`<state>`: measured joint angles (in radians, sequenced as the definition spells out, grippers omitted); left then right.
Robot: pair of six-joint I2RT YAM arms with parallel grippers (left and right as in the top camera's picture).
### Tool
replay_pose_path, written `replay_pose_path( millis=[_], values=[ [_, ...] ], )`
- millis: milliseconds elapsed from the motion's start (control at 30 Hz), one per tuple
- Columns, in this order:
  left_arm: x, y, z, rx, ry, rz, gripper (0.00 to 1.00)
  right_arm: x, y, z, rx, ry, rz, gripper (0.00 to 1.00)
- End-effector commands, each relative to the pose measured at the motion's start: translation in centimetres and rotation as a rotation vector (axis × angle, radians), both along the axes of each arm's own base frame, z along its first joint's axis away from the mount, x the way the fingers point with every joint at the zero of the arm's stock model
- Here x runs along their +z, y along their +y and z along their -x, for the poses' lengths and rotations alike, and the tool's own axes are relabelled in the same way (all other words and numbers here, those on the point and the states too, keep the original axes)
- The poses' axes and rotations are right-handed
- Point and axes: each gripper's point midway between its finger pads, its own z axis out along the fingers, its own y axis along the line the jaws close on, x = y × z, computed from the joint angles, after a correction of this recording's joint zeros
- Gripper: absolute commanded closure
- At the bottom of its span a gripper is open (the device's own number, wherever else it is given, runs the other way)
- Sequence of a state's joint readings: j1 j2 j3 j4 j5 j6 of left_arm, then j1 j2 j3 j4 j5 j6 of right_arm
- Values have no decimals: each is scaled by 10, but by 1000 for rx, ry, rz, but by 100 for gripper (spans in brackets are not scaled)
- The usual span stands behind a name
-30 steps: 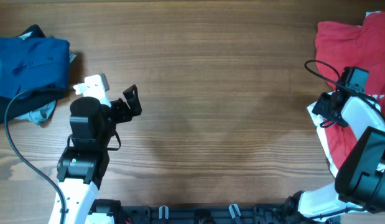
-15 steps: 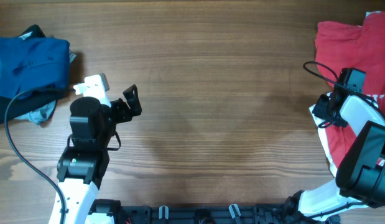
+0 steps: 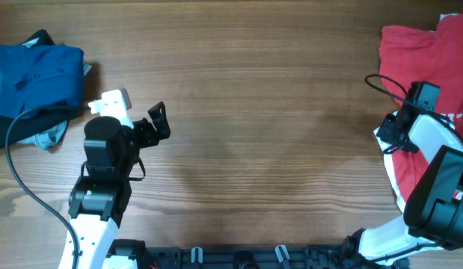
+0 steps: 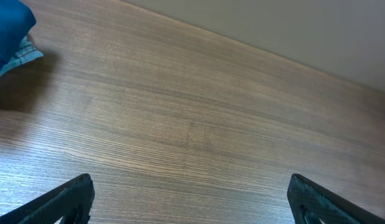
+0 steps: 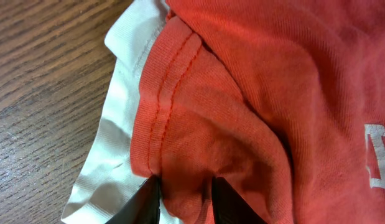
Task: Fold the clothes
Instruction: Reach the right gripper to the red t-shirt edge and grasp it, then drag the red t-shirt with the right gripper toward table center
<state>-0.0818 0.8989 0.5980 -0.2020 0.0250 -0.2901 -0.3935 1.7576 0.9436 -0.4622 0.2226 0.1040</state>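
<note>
Right end effector (image 5: 187,199) closes on a hem fold of the red T-shirt (image 5: 254,93), lying over a white T-shirt (image 5: 117,124) at the desk (image 3: 276,90) right edge; left end effector (image 4: 192,202) hangs spread wide above the wood.

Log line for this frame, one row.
phase: grasp | right gripper: closing on red T-shirt hem | left gripper: open over table | blue shirt: heaped beside left arm

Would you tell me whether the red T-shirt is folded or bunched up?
Bunched, not folded: the red T-shirt lies in rumpled creases, a fold of it between the right end effector's closing fingers.
</note>
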Motion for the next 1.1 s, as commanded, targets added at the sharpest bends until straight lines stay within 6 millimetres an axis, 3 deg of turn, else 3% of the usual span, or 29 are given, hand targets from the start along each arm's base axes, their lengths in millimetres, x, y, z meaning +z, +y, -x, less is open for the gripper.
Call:
replay_pose_path(
  millis=[0,100,167,233,300,367,433,500,600,633,733,767,800,867,933,967,1067],
  values=[
    [10,0,-3,-8,-25,-6,0,20,-9,-9,-10,-51,42,72],
    [10,0,-3,-8,-25,-6,0,20,-1,-17,9,-87,-3,77],
    [10,0,-3,-7,-25,-6,0,20,0,-18,12,-93,-10,95],
    [10,0,-3,-7,-25,-6,0,20,0,-18,12,-90,-10,94],
    [10,0,-3,-7,-25,-6,0,18,1,-14,12,-76,-16,83],
    [10,0,-3,-7,-25,-6,0,17,2,-12,11,-67,-20,78],
    [10,0,-3,-7,-25,-6,0,16,3,-12,11,-66,-21,80],
    [10,0,-3,-7,-25,-6,0,16,3,-11,10,-66,-22,96],
    [10,0,-3,-7,-25,-6,0,21,3,-11,8,-69,-21,96],
    [10,0,-3,-7,-26,-6,0,34,1,-15,9,-94,-10,96],
    [10,0,-3,-7,-26,-6,0,137,-11,-43,17,-318,87,96],
    [10,0,-3,-7,-26,-6,0,187,-13,-48,21,-429,133,96],
    [10,0,-3,-7,-26,-6,0,214,-11,-50,34,-498,152,96],
    [10,0,-3,-7,-26,-6,0,261,15,-59,209,-635,131,96],
    [11,0,-3,-7,-28,-6,0,279,44,-61,372,-706,78,96],
    [11,0,-4,-7,-30,-6,0,281,69,-62,499,-732,-1,96],
    [11,0,-4,-7,-29,-6,0,272,144,-55,752,-724,-225,96]
  ],
)
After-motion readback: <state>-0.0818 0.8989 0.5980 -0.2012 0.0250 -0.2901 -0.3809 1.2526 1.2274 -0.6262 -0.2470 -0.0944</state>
